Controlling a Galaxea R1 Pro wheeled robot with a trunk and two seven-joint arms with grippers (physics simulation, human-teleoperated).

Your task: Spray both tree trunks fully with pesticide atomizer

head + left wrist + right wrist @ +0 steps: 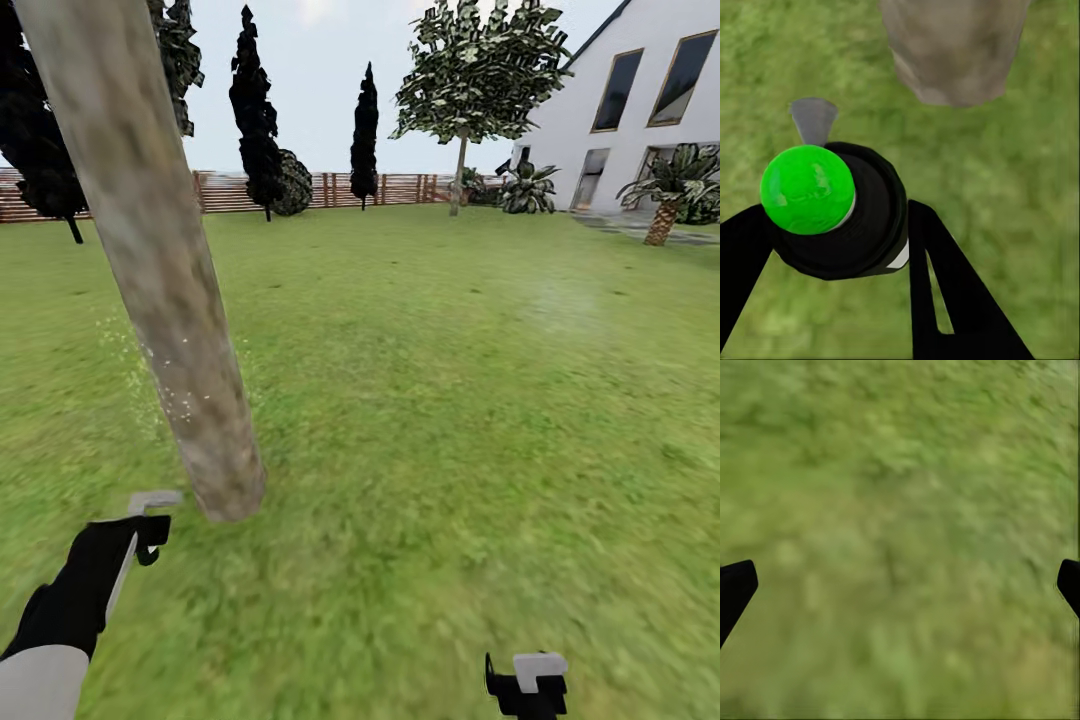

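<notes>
- Mottled tan-grey bark of the near tree trunk (pixel 150 270) dominates your head view, leaning across the frame from the top down to the lawn (pixel 450 400); pale specks cling to its lower stretch and drift in the air beside it, which reads as spray landing.
- Your left gripper (pixel 832 247) has its two black fingers (pixel 945 292) clamped either side of the pesticide atomizer (pixel 844 217). The cap dot shows bright green in the left wrist view, the grey nozzle pointing toward the trunk base (pixel 952 52).
- Your right gripper (pixel 900 581) hangs spread wide over bare grass, holding nothing; it idles low in the head view (pixel 527 680).
- Step in hand, by my reading: spraying the first trunk, pickup done.
- Coverage looks partial: specks sit low only, the upper bark appears clean.
- Next move calls for raising the nozzle along the trunk, keeping it aimed at the bark.
- Second tree (pixel 478 80) stands well apart near the fence (pixel 400 188); you will need to drive there.
</notes>
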